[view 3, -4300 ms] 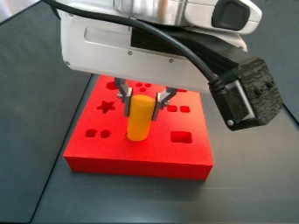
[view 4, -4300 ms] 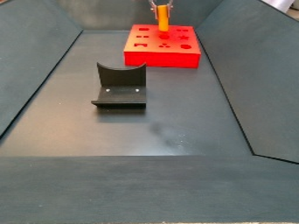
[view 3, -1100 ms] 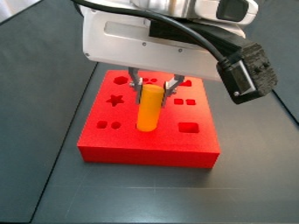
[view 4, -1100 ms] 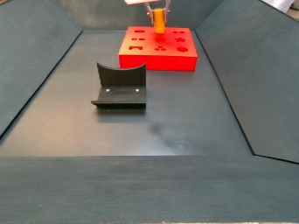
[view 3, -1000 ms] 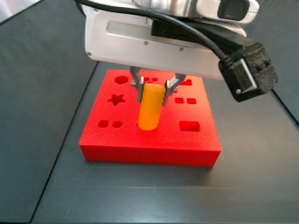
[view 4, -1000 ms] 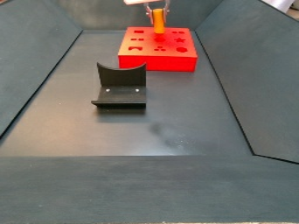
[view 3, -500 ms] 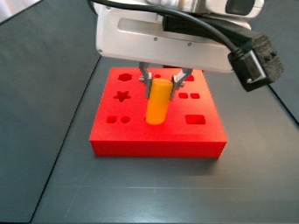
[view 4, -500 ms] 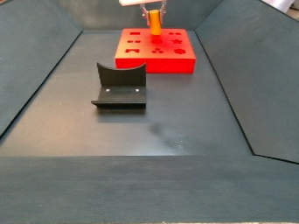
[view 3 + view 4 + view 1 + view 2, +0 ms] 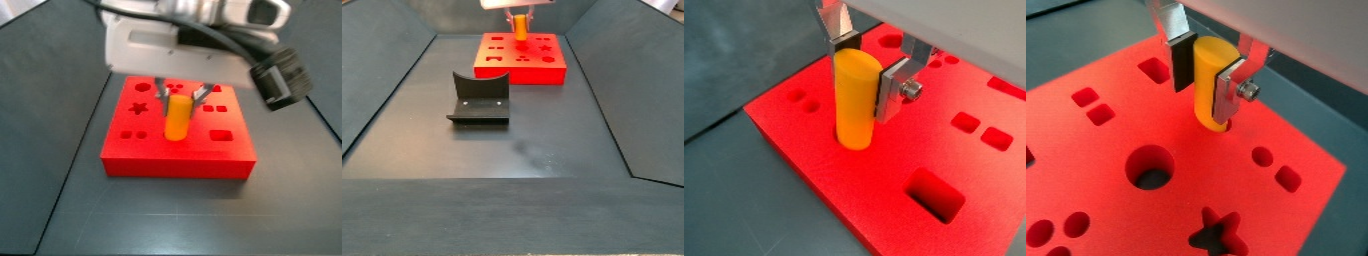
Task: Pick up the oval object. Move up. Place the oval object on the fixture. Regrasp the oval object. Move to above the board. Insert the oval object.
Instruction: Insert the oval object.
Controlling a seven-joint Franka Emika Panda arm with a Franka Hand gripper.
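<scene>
My gripper (image 9: 869, 72) is shut on the oval object (image 9: 854, 100), a yellow-orange peg held upright between the silver fingers (image 9: 1229, 92). The peg (image 9: 1211, 90) stands over the red board (image 9: 844, 195), its lower end at the board's top surface near the middle of one edge. I cannot tell whether that end is inside a hole. Both side views show the gripper (image 9: 179, 97) over the board (image 9: 174, 160) with the peg (image 9: 177, 116) pointing down. The dark fixture (image 9: 478, 98) stands on the floor in front of the board (image 9: 543, 66), away from the gripper (image 9: 519, 22).
The board carries cut-outs round the peg: a rectangular hole (image 9: 934, 193), a round hole (image 9: 1149, 167), a star (image 9: 1215, 230). Sloped dark walls (image 9: 382, 100) enclose the grey floor. A black cable and camera mount (image 9: 278, 82) hang beside the hand.
The gripper has come down a little with the peg, so less of the peg shows above the board. Over the last seconds the board has shifted slightly sideways on the floor.
</scene>
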